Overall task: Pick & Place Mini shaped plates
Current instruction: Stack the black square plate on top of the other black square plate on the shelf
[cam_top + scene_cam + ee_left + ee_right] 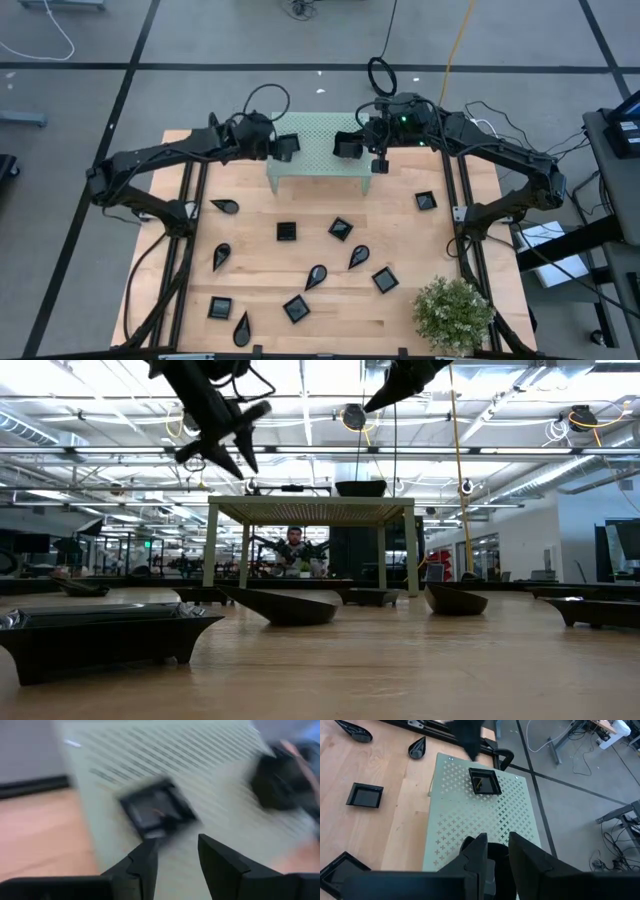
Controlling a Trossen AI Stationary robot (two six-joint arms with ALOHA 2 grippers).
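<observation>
Your left arm reaches in from the left side of the table with its elbow out wide and its wrist bent toward the pale green stand (318, 150). The left gripper (287, 146) hangs over the stand's left end. In the left wrist view its two fingers (145, 862) stand apart with nothing between them, and a square black plate (156, 810) sits flat on the stand's top just ahead of the tips.

Your right arm comes in from the right side in the same folded shape, its wrist over the stand's right end. The right gripper (349, 146) holds nothing between its fingers; the right wrist view shows the fingers (475, 855) set narrow with a black plate beyond them, on the stand's perforated top. The same view shows the square plate (483, 782) lying at the far end of the stand, below the left gripper.

In the low view both grippers hang high above the stand, and one plate (360, 488) shows on its top.

The other small black plates (340, 229) lie scattered over the wooden table (400, 225) in front of the stand, some square and some teardrop-shaped, none touching either arm. A potted plant (455, 312) stands at the table's near right corner.
</observation>
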